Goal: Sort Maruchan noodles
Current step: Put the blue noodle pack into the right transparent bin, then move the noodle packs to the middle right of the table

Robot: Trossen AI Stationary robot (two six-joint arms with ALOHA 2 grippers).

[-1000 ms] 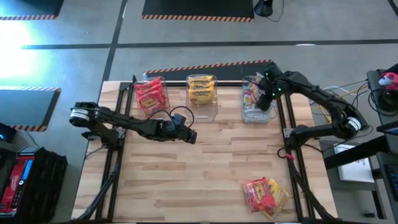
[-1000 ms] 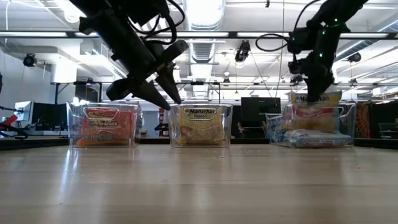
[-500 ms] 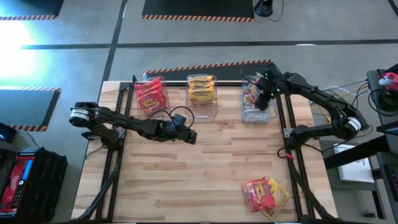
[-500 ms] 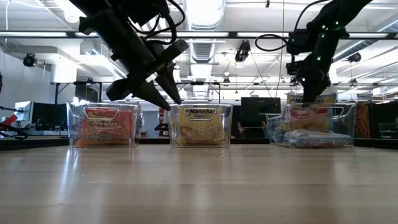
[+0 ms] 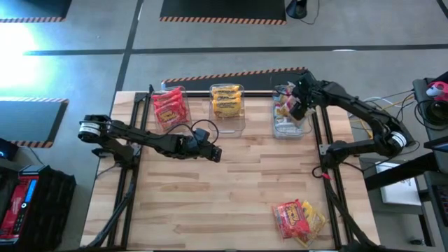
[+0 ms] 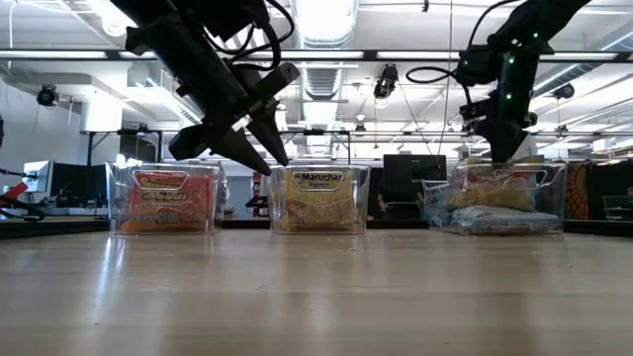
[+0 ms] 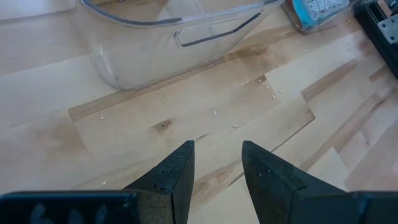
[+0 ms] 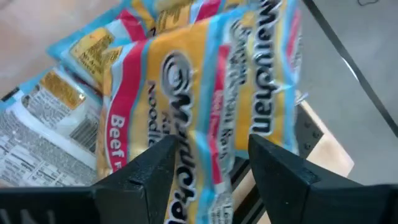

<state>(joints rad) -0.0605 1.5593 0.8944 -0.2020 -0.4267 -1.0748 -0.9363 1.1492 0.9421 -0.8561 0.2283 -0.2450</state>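
Now, from the near edge to the far one:

Near-right pile: a few Maruchan noodles [image 5: 298,220], red and yellow packets overlapping, lie loose by the near right corner of the desk [image 5: 231,192], well apart from every bin. Judged risk: a pinch on this heap could lift two at once, because they lie on one another.

Left pincer [image 5: 215,152]: hangs above bare wood left of the middle, just near of the yellow bin [image 5: 227,103]; its fingers [image 7: 177,171] stand a narrow gap apart with nothing between them. It looks idle; a sweep toward the far side could knock that bin, which is close.

Right pincer [image 5: 301,105]: over the right-hand far bin [image 5: 289,112], fingers [image 8: 155,165] spread apart; a multicoloured beef packet [image 8: 205,93] sits just beyond them, seemingly free of the grip, though contact cannot be ruled out.

Risk at that bin: the packet appears to stand tilted on the ones lying flat below it, so it may lean on the rim or tip out toward the desk edge; crinkly film could also catch a fingertip when the arm lifts.

Far row: red bin [image 5: 171,107] on the left, yellow in the middle, mixed on the right, each with packets inside.
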